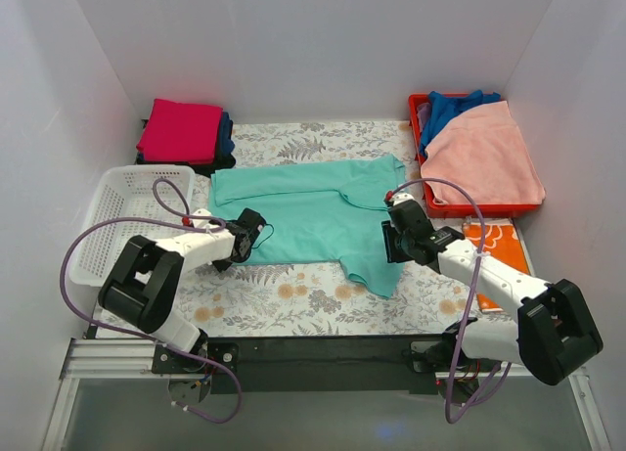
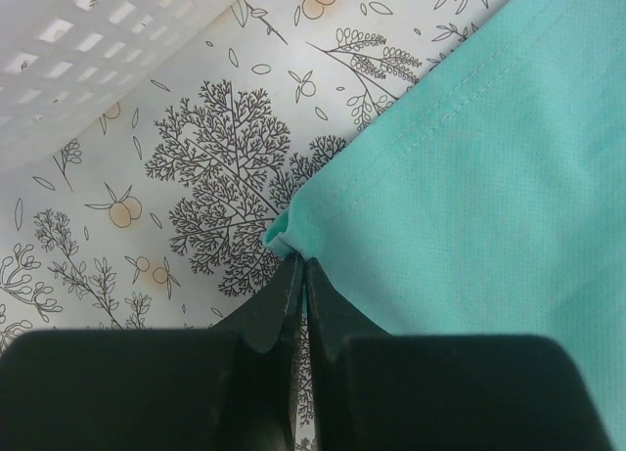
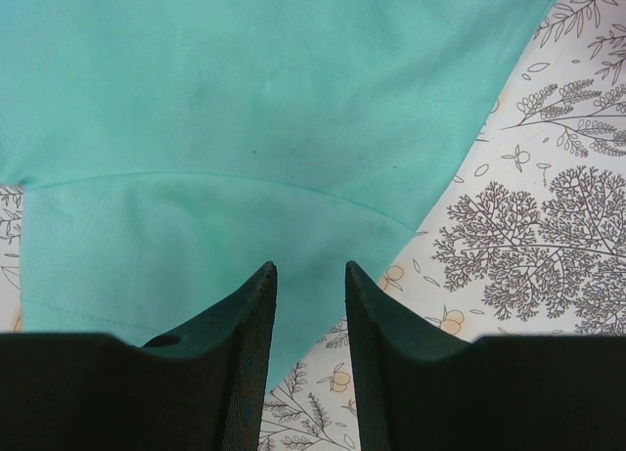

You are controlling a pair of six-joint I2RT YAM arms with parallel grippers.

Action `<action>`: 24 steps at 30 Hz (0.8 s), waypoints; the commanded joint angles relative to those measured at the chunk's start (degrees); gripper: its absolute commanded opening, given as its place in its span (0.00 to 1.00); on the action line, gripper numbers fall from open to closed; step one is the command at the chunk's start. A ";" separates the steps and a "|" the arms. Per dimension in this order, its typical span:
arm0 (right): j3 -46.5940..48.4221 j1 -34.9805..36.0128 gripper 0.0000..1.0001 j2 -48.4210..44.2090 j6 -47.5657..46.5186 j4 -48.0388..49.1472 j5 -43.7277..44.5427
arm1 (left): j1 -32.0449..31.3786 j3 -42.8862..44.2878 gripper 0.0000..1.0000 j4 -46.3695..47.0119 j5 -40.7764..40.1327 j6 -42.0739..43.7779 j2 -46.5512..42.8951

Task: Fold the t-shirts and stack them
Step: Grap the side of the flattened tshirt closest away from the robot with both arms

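We see the mint-teal t-shirt (image 1: 313, 211) spread flat on the counter (image 1: 293, 304), with an end effector at each side.

From the top view, we find the left end effector (image 1: 256, 231) at the shirt's left edge, just beside the white basket (image 1: 117, 216). The right end effector (image 1: 391, 238) is over the right sleeve. A folded magenta t-shirt (image 1: 181, 130) lies on a dark pile at the far left. A red tray (image 1: 479, 211) at the far right holds a pink cloth (image 1: 484, 157). In the left wrist view, we see the left end effector (image 2: 298, 265) clenched on the shirt's hemmed corner, with the cloth bunched at its fingertips above the floral counter. In the right wrist view, we see the right end effector (image 3: 310, 275) released. Its fingers stand apart above the sleeve, grasping nothing.
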 commanded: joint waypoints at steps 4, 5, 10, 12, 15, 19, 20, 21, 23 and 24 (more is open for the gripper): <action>-1.87 0.27 0.40 -4.23 2.09 -3.41 -1.93 | -0.26 -2.20 0.00 -1.39 4.83 -2.15 -3.11; -2.39 0.27 0.40 -5.10 2.45 -3.68 -2.81 | -0.35 -1.86 0.00 -1.83 4.56 -2.06 -3.91; -6.96 1.24 0.47 -7.39 4.64 -4.30 -6.24 | -1.67 -0.27 0.00 -6.14 3.07 -2.50 -8.92; -7.93 1.50 0.48 -7.66 5.35 -4.47 -5.98 | -1.94 -0.09 0.00 -7.72 2.71 -2.59 -10.93; -7.58 2.99 0.48 -7.40 7.27 -6.13 -5.63 | -2.20 0.43 0.00 -9.82 2.28 -2.85 -12.87; -8.11 4.93 0.47 -7.31 9.74 -7.46 -4.22 | -2.29 1.14 0.00 -11.68 1.40 -2.85 -14.55; -8.46 5.02 0.47 -6.70 10.09 -7.46 -4.14 | -2.29 1.31 0.00 -11.85 1.22 -2.85 -14.90; -8.72 5.37 0.47 -6.43 10.44 -7.55 -3.96 | -2.29 1.40 0.00 -11.77 1.13 -2.59 -15.08; -9.16 6.25 0.46 -5.47 11.94 -7.55 -4.05 | -2.29 1.66 0.00 -11.50 1.13 -2.06 -15.25; -9.43 6.60 0.45 -5.11 12.46 -7.46 -4.05 | -2.20 1.75 0.00 -11.50 1.13 -1.71 -15.08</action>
